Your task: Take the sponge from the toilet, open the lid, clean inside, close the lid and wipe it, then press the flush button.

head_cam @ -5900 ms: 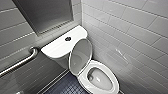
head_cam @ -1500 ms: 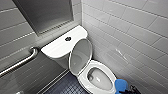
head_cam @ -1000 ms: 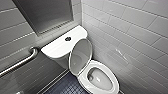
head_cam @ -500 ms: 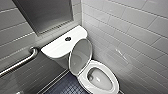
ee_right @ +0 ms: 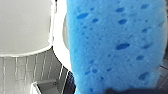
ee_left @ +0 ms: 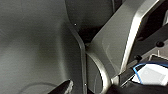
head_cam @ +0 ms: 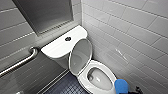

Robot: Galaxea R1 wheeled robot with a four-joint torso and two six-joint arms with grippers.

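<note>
You've got grey-tiled walls (head_cam: 130,27) behind & to the R of the toilet (head_cam: 100,80), which sits in the corner where they meet. A dark flat panel (head_cam: 45,13) is set in the wall above the toilet's tank (head_cam: 60,46). Dark blue floor tiles (head_cam: 67,87) run along the toilet's L side.

The toilet is white & glossy, w/ the tank at the back & the oval bowl (head_cam: 98,78) toward you. A metal grab bar (head_cam: 18,62) is on the wall L of the tank, apart from it.

The lid (head_cam: 80,56) is up, near upright, leaning back at the tank's front. The bowl below it is open.

The sponge (head_cam: 121,86) is bright blue & sits at the toilet's front-R, just beside the bowl rim. You can't tell if it touches the rim. In the right wrist view it looms close, pores plain to see, w/ white toilet parts & floor tiles beyond it.

A small round dark flush button (head_cam: 68,38) sits mid-top of the tank.

The R gripper (head_cam: 135,90) shows as a dark bit on the sponge's far side from the bowl, fingers clamped on the sponge. The L gripper (ee_left: 63,88) is a dark shape in the left wrist view. You can't tell if it's apart or closed.
</note>
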